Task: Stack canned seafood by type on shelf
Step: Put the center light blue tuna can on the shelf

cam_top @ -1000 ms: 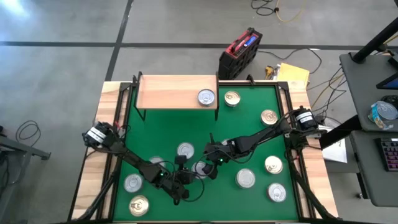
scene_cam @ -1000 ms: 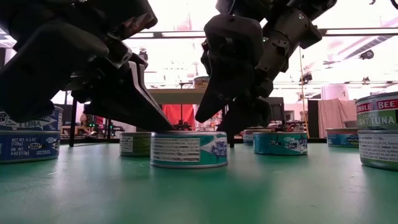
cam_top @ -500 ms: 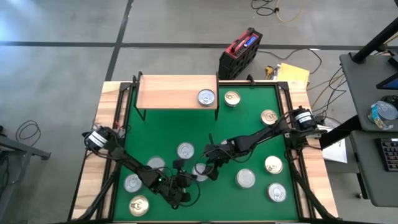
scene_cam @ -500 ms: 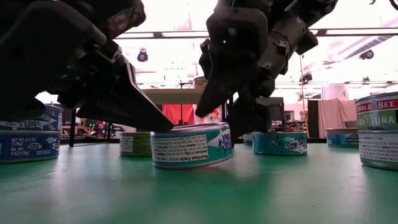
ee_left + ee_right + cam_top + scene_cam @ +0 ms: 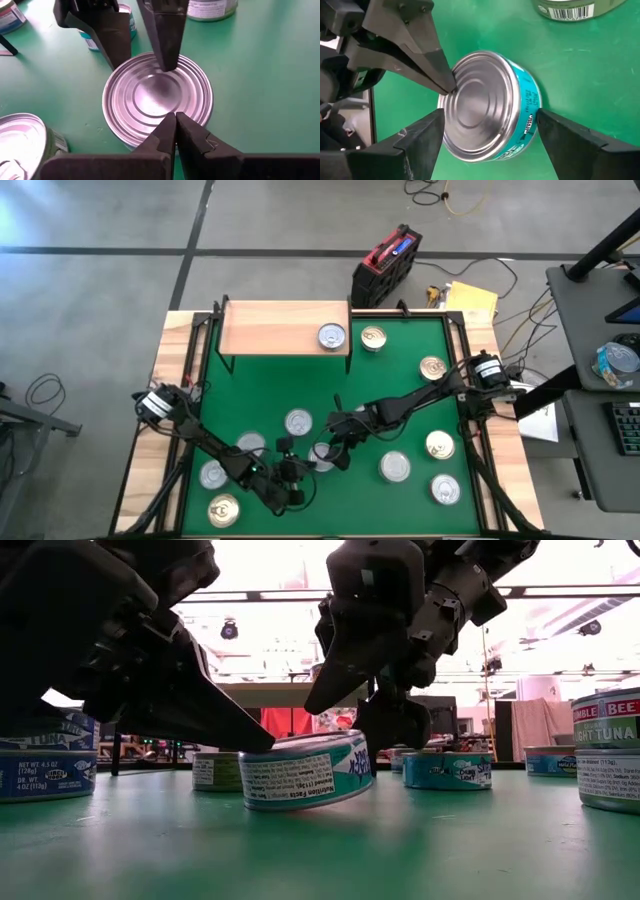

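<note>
A teal-sided can (image 5: 305,772) with a silver top lies tilted on the green mat (image 5: 400,400), its right side raised and its left bottom edge on the mat. My left gripper (image 5: 175,117), shut, comes at it from the near left (image 5: 293,476). My right gripper (image 5: 490,117) stands open, one finger on either side of the can (image 5: 485,120). The shelf (image 5: 270,328), a light-wood board on black legs at the mat's far left, carries one silver-topped can (image 5: 332,336). Several more cans lie around the mat. My left gripper presses its shut fingertips (image 5: 446,82) on the can's top just inside the rim (image 5: 170,111), on its near-left side. The fingers slant down from the table's near left. The can stays tilted under them, left bottom edge on the mat. My right gripper's fingers (image 5: 422,137) flank the can's sides; whether they touch it I cannot tell.
Loose cans lie close by: one just behind (image 5: 298,421), others at the near left (image 5: 213,473) (image 5: 222,510) and near right (image 5: 395,468) (image 5: 445,490). Two stacked tins (image 5: 607,750) stand at the right in the low view. A red case (image 5: 385,265) lies beyond the table.
The can between my grippers has tipped: its right side has risen off the mat while its left bottom edge has stayed down. My left gripper has sunk a little onto the can's top and rolled. My right gripper has kept its place with its fingers apart.
</note>
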Action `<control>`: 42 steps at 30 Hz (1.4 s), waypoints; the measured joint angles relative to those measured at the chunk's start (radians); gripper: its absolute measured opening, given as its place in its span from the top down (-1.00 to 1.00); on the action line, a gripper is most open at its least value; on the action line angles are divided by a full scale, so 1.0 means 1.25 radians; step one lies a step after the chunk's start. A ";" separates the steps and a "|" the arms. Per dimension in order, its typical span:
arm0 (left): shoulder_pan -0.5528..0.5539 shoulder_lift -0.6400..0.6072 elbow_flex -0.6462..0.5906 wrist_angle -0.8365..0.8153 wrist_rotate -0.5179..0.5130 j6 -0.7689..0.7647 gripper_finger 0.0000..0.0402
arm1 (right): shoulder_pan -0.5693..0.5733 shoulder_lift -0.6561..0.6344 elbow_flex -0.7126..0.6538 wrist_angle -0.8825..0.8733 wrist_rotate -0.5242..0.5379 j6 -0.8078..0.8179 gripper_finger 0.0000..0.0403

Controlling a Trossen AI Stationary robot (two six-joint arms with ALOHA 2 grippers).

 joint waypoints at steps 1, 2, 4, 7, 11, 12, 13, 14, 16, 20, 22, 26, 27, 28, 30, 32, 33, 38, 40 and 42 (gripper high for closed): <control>0.000 0.000 -0.001 0.002 0.000 0.000 1.00 | 0.000 0.000 0.003 -0.001 -0.001 0.000 -0.47; 0.000 0.000 -0.002 0.003 0.000 0.000 1.00 | 0.000 0.000 0.005 -0.003 -0.005 -0.002 -0.46; 0.000 0.000 -0.002 0.003 0.000 0.002 1.00 | 0.000 0.000 0.010 -0.006 -0.015 -0.005 -0.42; -0.001 0.000 -0.002 0.004 0.000 0.002 1.00 | 0.000 0.001 0.013 -0.005 -0.017 -0.002 -0.36; -0.006 0.026 -0.003 0.043 -0.024 -0.015 1.00 | 0.000 0.001 0.013 -0.009 -0.018 -0.001 -0.33; -0.008 0.032 -0.002 0.058 -0.032 -0.010 1.00 | 0.000 0.001 0.013 -0.010 -0.018 -0.001 -0.33; -0.011 0.034 -0.002 0.062 -0.041 -0.004 1.00 | 0.000 0.001 0.013 -0.010 -0.015 -0.002 -0.34; -0.013 0.034 -0.002 0.062 -0.045 0.002 1.00 | 0.000 0.001 0.013 -0.010 -0.010 -0.002 -0.35; -0.014 0.033 -0.002 0.062 -0.045 0.007 1.00 | 0.000 0.001 0.013 -0.019 0.000 -0.005 -0.39; -0.015 0.033 -0.002 0.062 -0.042 0.000 1.00 | -0.004 0.000 0.013 -0.022 0.010 -0.016 -0.47; -0.016 0.033 -0.003 0.062 -0.042 -0.008 1.00 | -0.008 0.000 0.016 -0.029 0.015 -0.021 -0.52; -0.021 0.033 -0.005 0.062 -0.044 -0.034 1.00 | -0.017 0.000 0.037 -0.082 0.018 -0.025 -0.58; -0.022 0.033 -0.006 0.062 -0.044 -0.040 1.00 | -0.017 0.000 0.043 -0.100 0.018 -0.027 -0.59; -0.023 0.035 -0.006 0.062 -0.046 -0.046 1.00 | -0.018 0.000 0.048 -0.115 0.018 -0.027 -0.60; -0.024 0.037 -0.006 0.063 -0.054 -0.055 1.00 | -0.017 0.000 0.053 -0.131 0.014 -0.027 -0.61; -0.025 0.042 -0.006 0.069 -0.061 -0.061 1.00 | -0.017 0.000 0.053 -0.131 -0.001 -0.025 -0.61; -0.025 0.043 -0.006 0.071 -0.061 -0.062 1.00 | -0.017 0.002 0.053 -0.129 -0.006 -0.023 -0.61; -0.025 0.046 -0.006 0.079 -0.066 -0.062 1.00 | -0.012 0.030 0.053 -0.094 -0.039 -0.008 -0.55; -0.025 0.046 -0.006 0.079 -0.066 -0.063 1.00 | -0.010 0.040 0.053 -0.059 -0.060 0.000 -0.52; -0.026 0.046 -0.008 0.081 -0.070 -0.067 1.00 | -0.012 0.052 0.054 -0.011 -0.077 0.003 -0.50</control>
